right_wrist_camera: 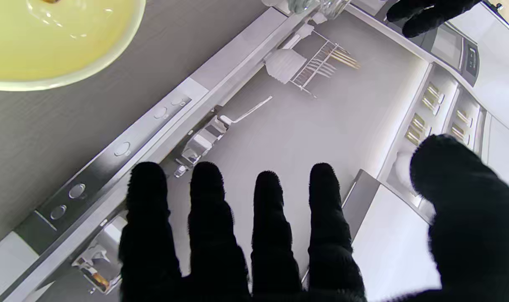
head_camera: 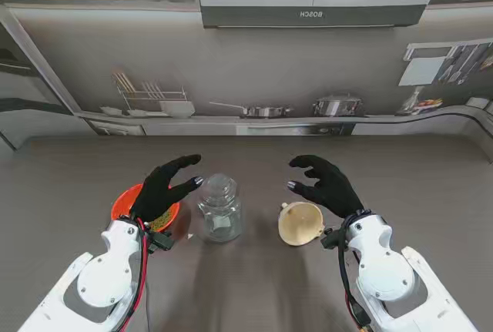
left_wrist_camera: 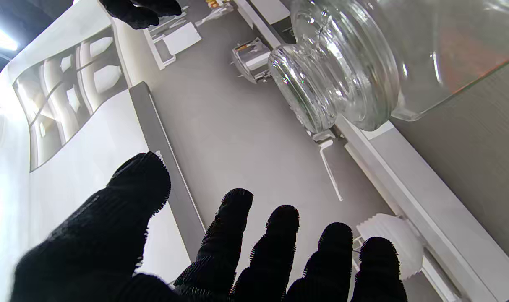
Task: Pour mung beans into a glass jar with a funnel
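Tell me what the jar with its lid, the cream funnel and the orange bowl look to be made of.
Clear lidded jar: glass, glossy; see-through, with bright highlights in the left wrist view.
Cream funnel: probably smooth plastic, opaque with soft glints; ceramic can't be excluded.
Orange bowl: likely plastic, going by its vivid uniform colour; the black-gloved left hand mostly hides it.

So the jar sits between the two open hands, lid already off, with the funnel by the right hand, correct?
Not quite: the glass jar has its lid on, as the stand view and the left wrist view show. The rest holds: it sits between the open left hand and right hand, and the funnel lies by the right hand.
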You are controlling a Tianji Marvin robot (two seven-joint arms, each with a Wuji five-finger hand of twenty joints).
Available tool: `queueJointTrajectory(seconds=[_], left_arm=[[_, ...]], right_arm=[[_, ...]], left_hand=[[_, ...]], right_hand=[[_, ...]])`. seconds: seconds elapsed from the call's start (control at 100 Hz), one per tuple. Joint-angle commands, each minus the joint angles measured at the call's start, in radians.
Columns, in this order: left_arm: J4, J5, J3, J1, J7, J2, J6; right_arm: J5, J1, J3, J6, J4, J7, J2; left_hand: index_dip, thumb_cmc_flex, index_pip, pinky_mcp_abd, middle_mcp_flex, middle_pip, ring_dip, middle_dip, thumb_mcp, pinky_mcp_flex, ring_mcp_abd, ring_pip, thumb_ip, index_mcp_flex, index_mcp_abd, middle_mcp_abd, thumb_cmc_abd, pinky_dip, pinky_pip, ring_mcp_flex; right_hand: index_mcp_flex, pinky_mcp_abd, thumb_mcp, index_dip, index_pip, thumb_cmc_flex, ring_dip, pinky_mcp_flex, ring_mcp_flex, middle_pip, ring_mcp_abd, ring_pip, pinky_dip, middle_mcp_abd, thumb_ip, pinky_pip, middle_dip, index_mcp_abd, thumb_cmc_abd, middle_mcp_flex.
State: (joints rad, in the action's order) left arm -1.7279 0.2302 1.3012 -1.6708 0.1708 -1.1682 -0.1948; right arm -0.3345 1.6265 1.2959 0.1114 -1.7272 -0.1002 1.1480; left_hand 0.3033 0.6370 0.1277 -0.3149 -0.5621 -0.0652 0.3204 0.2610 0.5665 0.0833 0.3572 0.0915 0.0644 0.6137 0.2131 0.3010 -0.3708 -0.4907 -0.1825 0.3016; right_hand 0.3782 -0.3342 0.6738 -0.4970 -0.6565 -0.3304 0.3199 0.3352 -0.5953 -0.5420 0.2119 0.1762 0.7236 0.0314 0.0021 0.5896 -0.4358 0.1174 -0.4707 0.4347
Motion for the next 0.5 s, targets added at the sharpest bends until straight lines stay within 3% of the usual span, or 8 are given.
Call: queueJointTrajectory(seconds=[0.0,0.49], left_arm=[[-0.003,0.000,0.000,-0.003,-0.017,-0.004,-0.001],[-0.020,0.020,0.013,-0.015,-0.014,-0.001,-0.004]], right_arm=[[-0.006,0.007,-0.002,0.001,-0.009,0.015,0.000],[-0.056,0.012,0.000,-0.016,-0.051,-0.007,0.000]], left_hand=[[-0.004,0.010,-0.007,0.001,0.013,0.007,-0.008,-0.010,-0.014,-0.018,-0.002,-0.020,-0.017,0.003,-0.011,-0.017,0.027,-0.015,0.026,-0.020],[-0.005,0.007,-0.008,-0.001,0.009,0.006,-0.008,-0.009,-0.017,-0.016,0.002,-0.019,-0.017,-0.001,-0.013,-0.019,0.030,-0.015,0.026,-0.018]], right_hand=[[-0.023,0.017,-0.014,0.012,0.012,0.027,-0.013,-0.008,0.017,0.009,-0.028,-0.009,0.021,-0.017,-0.030,-0.022,0.007,0.025,0.008,-0.027],[-0.023,0.013,-0.010,0.010,0.017,0.038,-0.013,-0.004,0.011,0.006,-0.025,-0.008,0.027,-0.012,-0.031,-0.022,0.005,0.027,-0.001,-0.010]])
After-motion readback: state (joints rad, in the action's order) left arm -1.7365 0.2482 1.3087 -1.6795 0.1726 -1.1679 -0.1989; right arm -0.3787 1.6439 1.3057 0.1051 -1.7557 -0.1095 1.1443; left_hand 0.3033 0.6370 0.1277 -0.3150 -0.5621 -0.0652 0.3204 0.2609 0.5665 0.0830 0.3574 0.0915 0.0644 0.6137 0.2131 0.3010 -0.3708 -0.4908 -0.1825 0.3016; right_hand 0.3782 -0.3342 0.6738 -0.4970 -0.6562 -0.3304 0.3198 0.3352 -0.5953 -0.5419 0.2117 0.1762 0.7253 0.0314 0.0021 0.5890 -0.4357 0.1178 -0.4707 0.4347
